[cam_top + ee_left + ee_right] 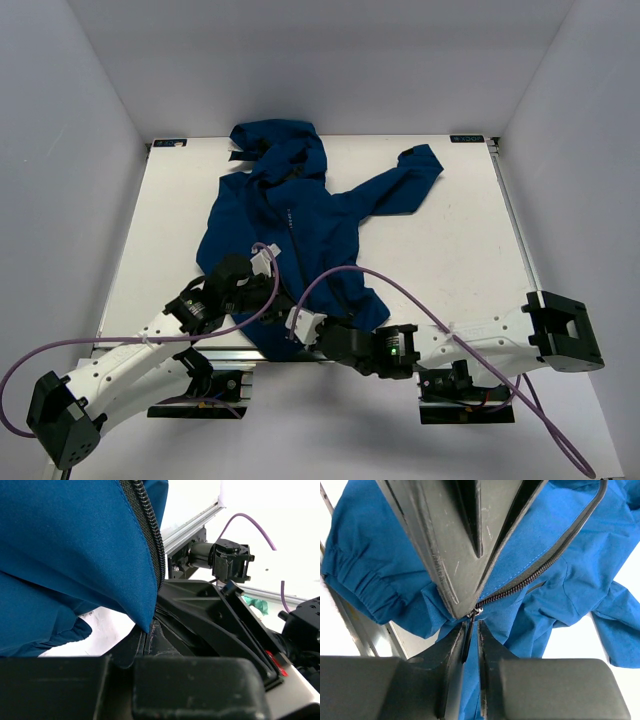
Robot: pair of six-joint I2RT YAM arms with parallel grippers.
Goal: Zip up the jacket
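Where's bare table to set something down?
Widest bare table lies right of the jacket, below its outflung sleeve. A narrower strip runs down the jacket's left side. Crowded: the near edge, where the left gripper and right gripper meet on the jacket.

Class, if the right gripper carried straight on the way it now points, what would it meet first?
The zipper pull at the jacket's bottom hem: it lies right at the right gripper's fingertips, with blue fabric just beyond. Whether they already touch it is unclear.
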